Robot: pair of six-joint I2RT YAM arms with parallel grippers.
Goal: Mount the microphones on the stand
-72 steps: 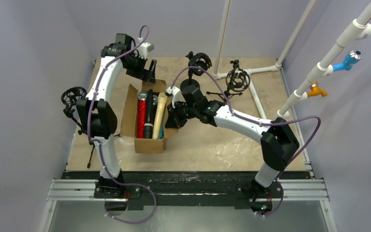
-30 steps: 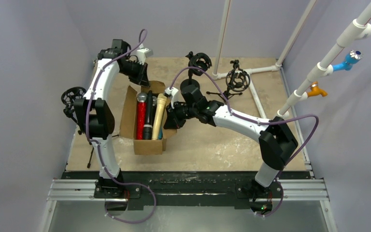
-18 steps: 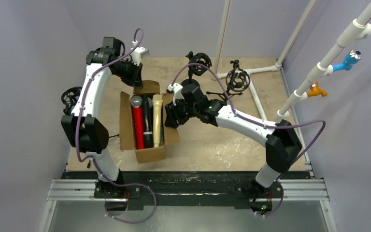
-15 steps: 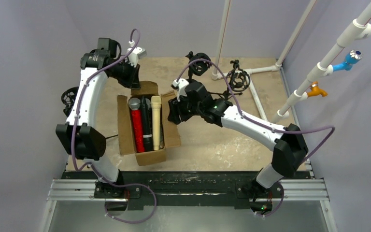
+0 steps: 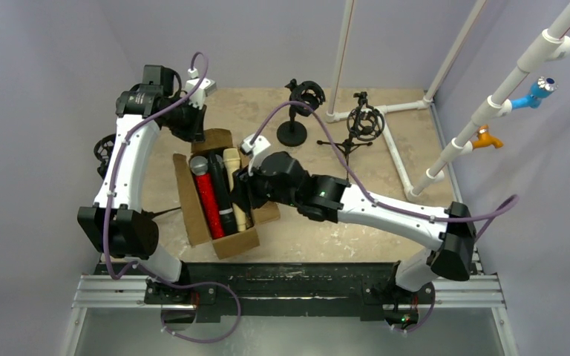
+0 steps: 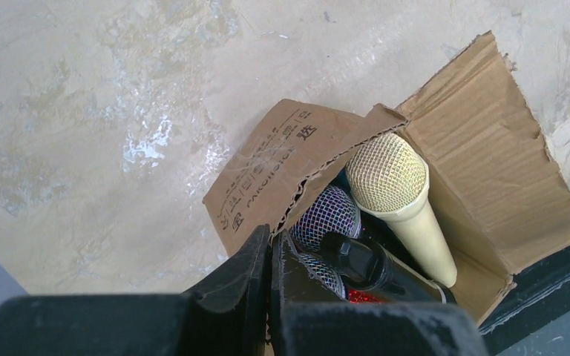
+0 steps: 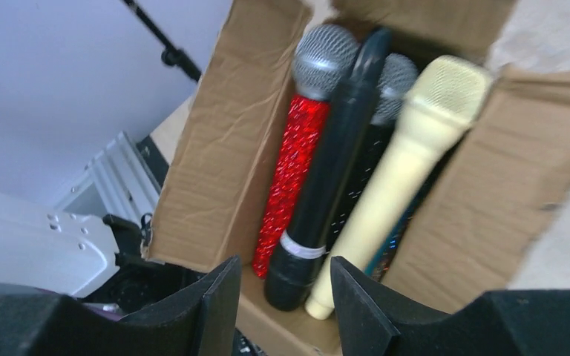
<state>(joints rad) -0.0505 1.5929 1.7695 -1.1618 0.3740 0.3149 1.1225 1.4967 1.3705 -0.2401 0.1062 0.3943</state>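
Observation:
A brown cardboard box (image 5: pixel 200 222) lies open on the table with the microphones in it: glittery red (image 5: pixel 208 204), black (image 5: pixel 221 196) and cream (image 5: pixel 234 182). My left gripper (image 5: pixel 193 130) is shut on the box's far flap (image 6: pixel 267 170); its wrist view shows the cream microphone (image 6: pixel 401 185) and a mesh head (image 6: pixel 326 215) just beyond. My right gripper (image 5: pixel 242 199) hangs open over the box's near right side, holding nothing. Below it lie the red (image 7: pixel 297 163), black (image 7: pixel 334 156) and cream (image 7: pixel 404 174) microphones. Stands with black ring mounts are at the back (image 5: pixel 304 96) and back right (image 5: pixel 364 122).
A third ring-mount stand (image 5: pixel 105 148) is at the left edge, partly behind my left arm. A white pipe frame (image 5: pixel 390 111) lies at the back right, with slanted pipes carrying blue (image 5: pixel 534 95) and orange (image 5: pixel 485 138) fittings. A metal rail (image 5: pixel 289 291) runs along the near edge.
My left arm swung left, dragging and turning the box by its flap. My right gripper opened and rose over the near right part of the box.

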